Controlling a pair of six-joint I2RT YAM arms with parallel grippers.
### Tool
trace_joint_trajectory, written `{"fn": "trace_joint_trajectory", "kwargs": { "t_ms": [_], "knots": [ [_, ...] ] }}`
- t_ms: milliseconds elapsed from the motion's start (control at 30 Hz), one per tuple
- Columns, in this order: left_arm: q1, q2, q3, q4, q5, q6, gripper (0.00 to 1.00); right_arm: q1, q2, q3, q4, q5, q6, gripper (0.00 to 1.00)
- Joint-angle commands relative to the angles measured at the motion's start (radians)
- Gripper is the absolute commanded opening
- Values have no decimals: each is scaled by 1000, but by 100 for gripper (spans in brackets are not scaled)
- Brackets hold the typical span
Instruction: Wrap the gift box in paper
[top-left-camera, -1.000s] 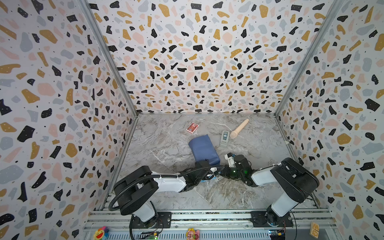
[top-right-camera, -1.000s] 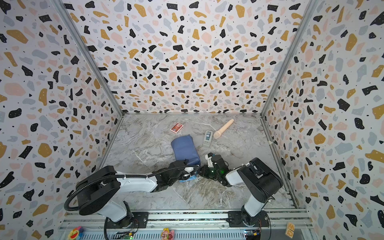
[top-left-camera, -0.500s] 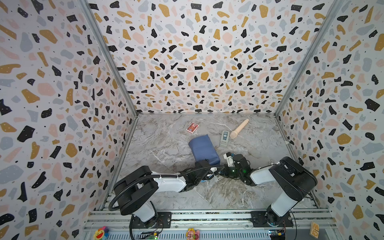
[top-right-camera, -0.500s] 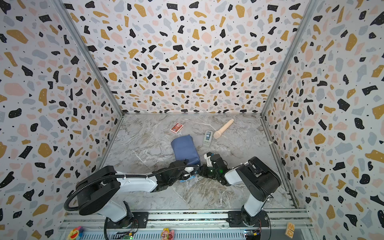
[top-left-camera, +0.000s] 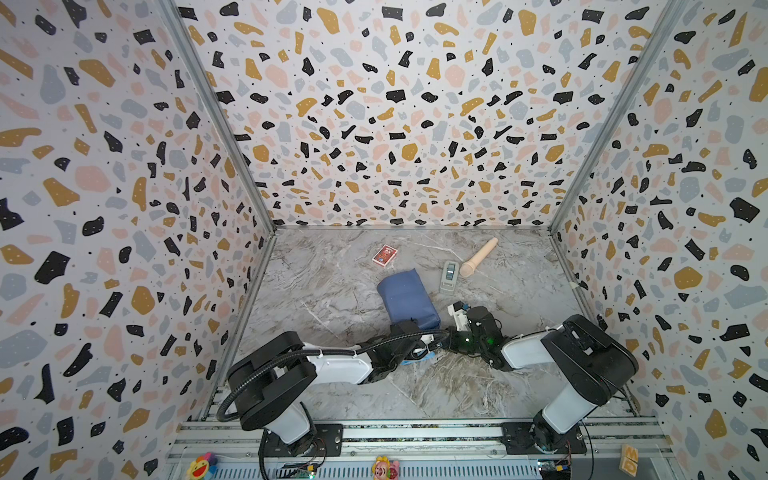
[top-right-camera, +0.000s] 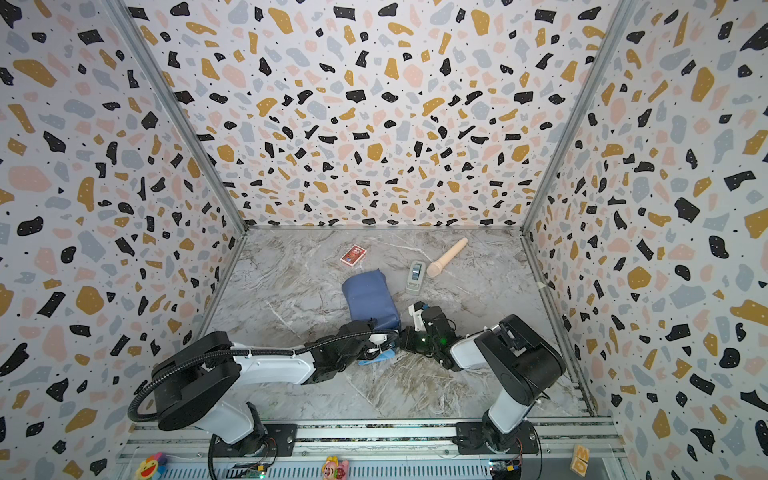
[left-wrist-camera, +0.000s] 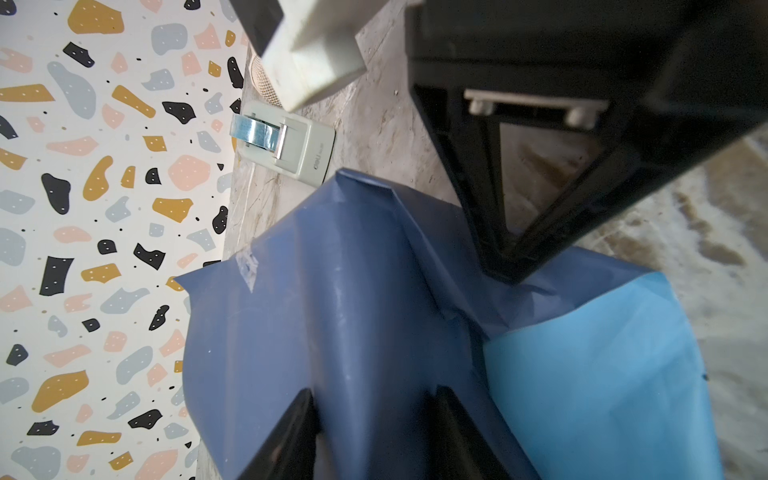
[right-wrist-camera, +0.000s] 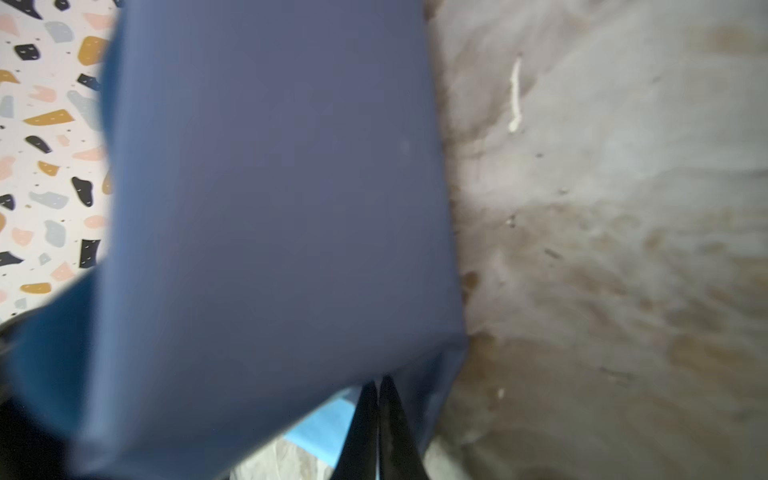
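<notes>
Straddling the six o'clock end of the bundle, the left gripper (left-wrist-camera: 372, 390) stands partway open, its fingers (left-wrist-camera: 291, 436) pressed on either flank of the paper (top-left-camera: 409, 299), which fills the gap between them. The right gripper (right-wrist-camera: 378, 380), at the bundle's five o'clock corner, has its jaws fully together, tips against the paper's lower edge. Whether a fold is nipped between them I cannot tell.

The gift box is out of sight, wholly covered, near the middle of the table (top-left-camera: 332, 299) in both top views. A tape dispenser (top-left-camera: 449, 277) lies at two o'clock from it, and a red card pack (top-left-camera: 384, 254) at eleven.

The sheet looks thin, light and smooth, so it likely creases readily and tears under a sharp tug. A strip of tape (left-wrist-camera: 247, 266) holds one seam, while a lighter flap (left-wrist-camera: 590, 374) hangs loose at the near end. The box beneath is probably stiff but light, apt to slide. Steady it across its hard sides through the paper, and take the flap by its free edge with a shallow pinch.
</notes>
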Motion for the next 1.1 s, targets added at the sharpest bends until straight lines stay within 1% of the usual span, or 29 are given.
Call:
{"fn": "trace_joint_trajectory", "kwargs": {
  "t_ms": [0, 233, 333, 467, 667, 900, 1067],
  "knots": [
    [4, 22, -1, -98, 34, -18, 45, 9, 32, 23, 29, 48, 14, 6],
    [4, 20, -3, -93, 38, -19, 45, 36, 69, 24, 151, 105, 59, 6],
    [4, 21, -3, -92, 41, -18, 45, 44, 78, 23, 170, 103, 57, 6],
    [4, 22, -1, -92, 41, -19, 45, 45, 65, -2, 152, 104, 44, 6],
    [4, 22, 0, -92, 41, -19, 45, 44, 46, -46, 133, 96, -4, 9],
    [3, 23, 2, -94, 41, -21, 45, 46, 100, -85, 224, 63, 9, 12],
    [4, 23, 1, -95, 41, -21, 45, 48, 146, -73, 258, 57, 27, 10]
  ]
}}
